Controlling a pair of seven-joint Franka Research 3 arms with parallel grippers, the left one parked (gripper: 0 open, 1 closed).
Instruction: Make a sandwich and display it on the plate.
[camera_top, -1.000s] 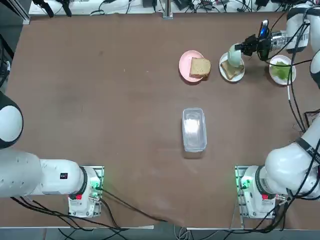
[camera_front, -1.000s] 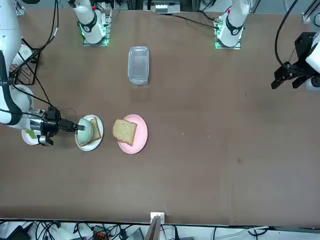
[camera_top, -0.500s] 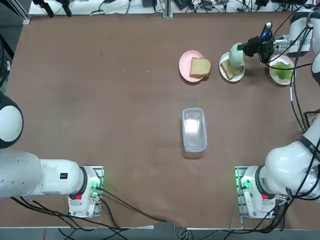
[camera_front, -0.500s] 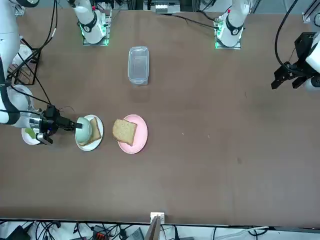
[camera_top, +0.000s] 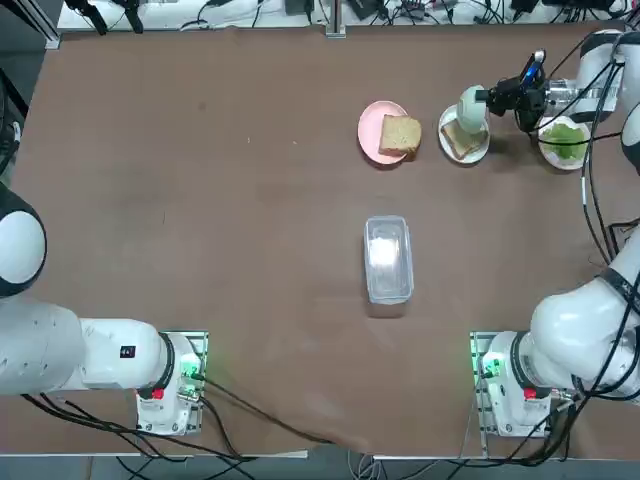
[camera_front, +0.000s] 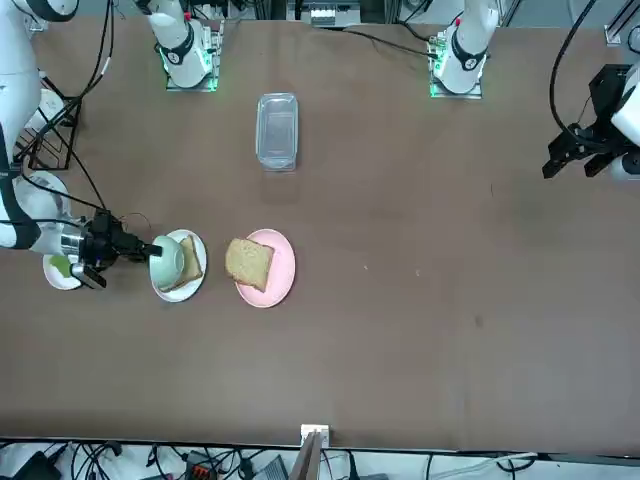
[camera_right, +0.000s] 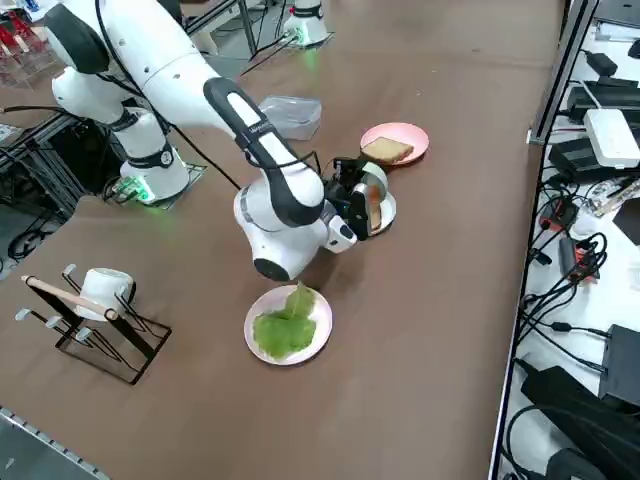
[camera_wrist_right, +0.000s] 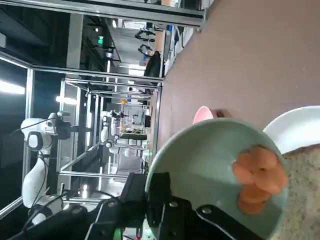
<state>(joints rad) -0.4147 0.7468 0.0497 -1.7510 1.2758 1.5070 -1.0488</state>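
My right gripper (camera_top: 488, 97) is shut on the rim of a pale-green bowl (camera_top: 471, 108) and holds it tipped on its side over a white plate (camera_top: 481, 152) that carries one toasted bread slice (camera_top: 459, 141). In the wrist view, orange slices (camera_wrist_right: 255, 175) lie inside the bowl (camera_wrist_right: 210, 150) near its lower rim, right above that bread (camera_wrist_right: 305, 200). The sandwich's parts lie apart: a second bread slice (camera_top: 400, 133) rests on a pink plate (camera_top: 369, 124), and a lettuce leaf (camera_top: 563, 139) lies on another white plate (camera_right: 318, 306).
A clear lidded container (camera_top: 388, 258) sits mid-table. A black wire rack with a white mug (camera_right: 98, 289) stands beside the right arm's base. Cables trail along the table's right edge.
The right wrist has drawn back slightly toward the lettuce plate, and the bowl has tipped further onto its side over the bread. Nothing else has moved.
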